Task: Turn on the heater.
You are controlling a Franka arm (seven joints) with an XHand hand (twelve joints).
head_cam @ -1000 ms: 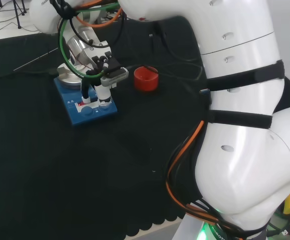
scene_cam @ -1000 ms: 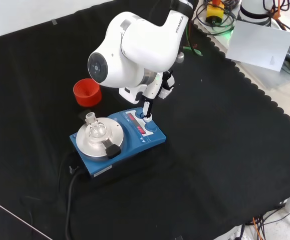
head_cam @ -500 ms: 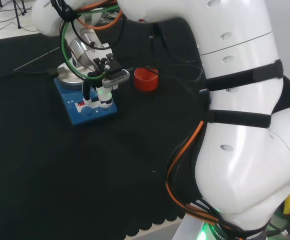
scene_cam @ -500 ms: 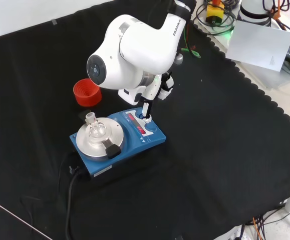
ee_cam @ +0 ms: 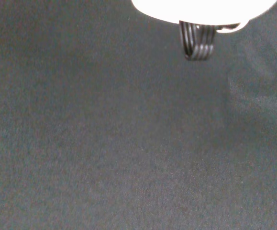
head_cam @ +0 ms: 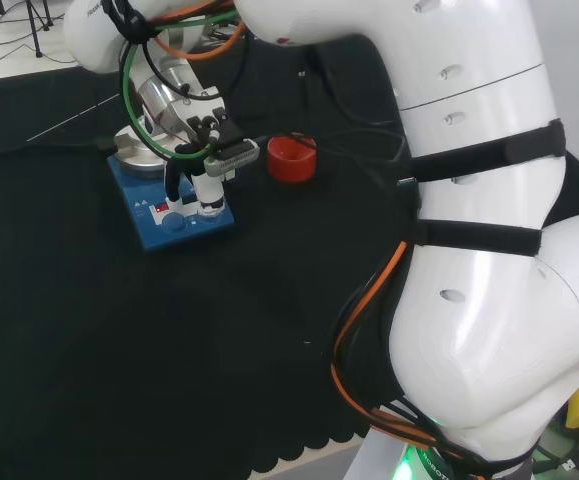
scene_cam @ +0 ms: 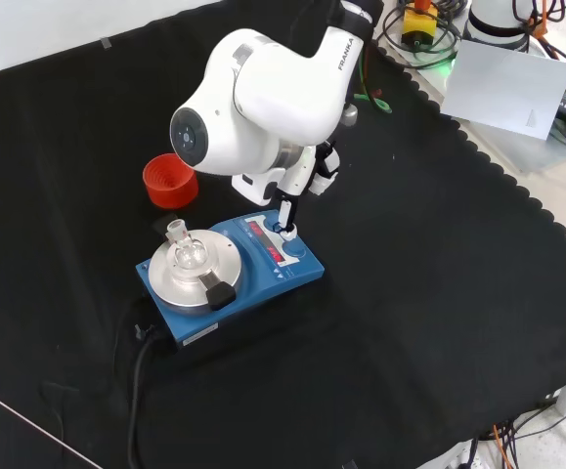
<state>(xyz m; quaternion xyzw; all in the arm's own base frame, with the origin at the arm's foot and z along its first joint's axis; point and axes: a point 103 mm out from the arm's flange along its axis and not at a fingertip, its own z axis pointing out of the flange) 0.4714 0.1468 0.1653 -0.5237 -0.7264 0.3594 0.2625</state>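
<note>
you had the black and white hand (scene_cam: 285, 207), fingers straight, at the blue square heater's (scene_cam: 232, 276) two o'clock corner; a squarely downward press suited its panel.

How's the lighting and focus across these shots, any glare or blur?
Wrist view: a blown-out, blurred white part of the hand above grainy black cloth. Front view: evenly lit, with bright reflections on the heater's metal plate. Head view: the arm's white links loom large and bright.

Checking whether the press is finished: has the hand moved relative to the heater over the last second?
No. In the front view the hand has stayed at the heater's front panel, its straight fingertip just above the controls.
</note>
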